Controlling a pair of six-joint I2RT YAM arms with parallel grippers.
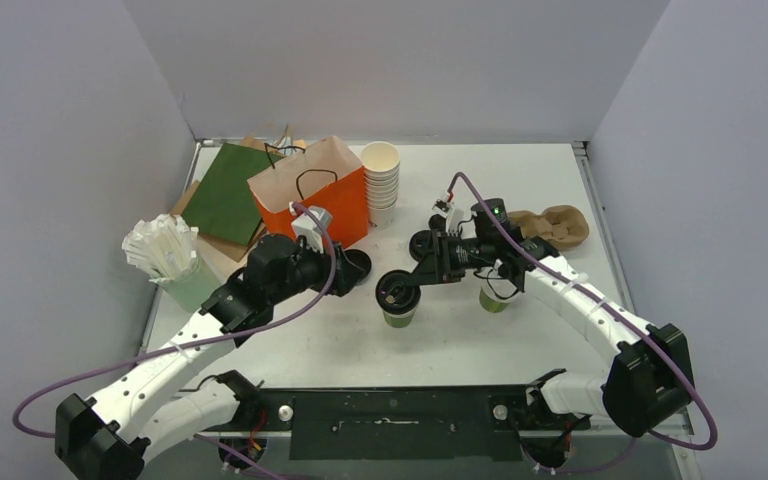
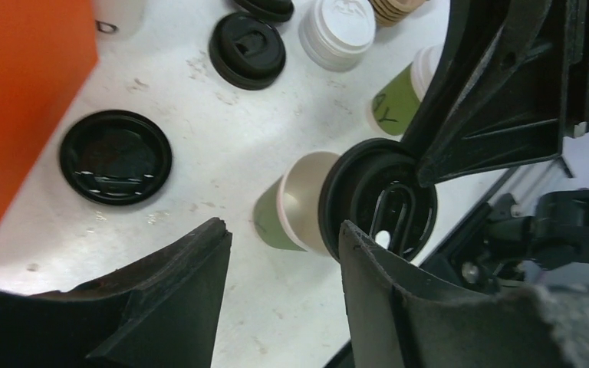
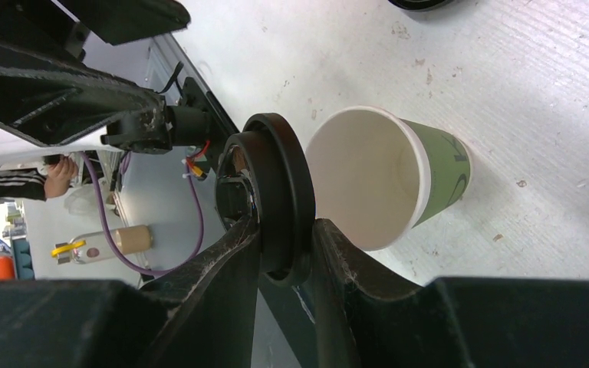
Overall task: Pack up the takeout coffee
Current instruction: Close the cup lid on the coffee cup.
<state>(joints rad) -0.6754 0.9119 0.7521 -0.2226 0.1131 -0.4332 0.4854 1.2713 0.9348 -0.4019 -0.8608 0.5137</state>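
Two olive-green paper cups stand mid-counter [image 1: 460, 345]. The open cup [image 3: 429, 165] is lidless and smooth white inside. The right fingers [image 3: 230, 261] pinch one round black plastic lid [image 3: 280, 192] on edge just beside its rim. The left fingers [image 2: 192, 268] stand parted, holding nothing. The second cup [image 2: 395, 96] wears a white lid. Beyond lie three loose black lids [image 2: 115, 156], one white lid stack [image 2: 337, 27], one orange paper bag [image 1: 320, 205] and one stack of white cups [image 1: 381, 185].

The white bench [image 1: 460, 340] carries an orange bag [image 1: 345, 212] and stacked white cups [image 1: 381, 185] toward twelve o'clock, a tub of sticks [image 1: 172, 265] at nine, a brown tray [image 1: 558, 225] at two, and a lidless green cup [image 1: 398, 318] near the middle.
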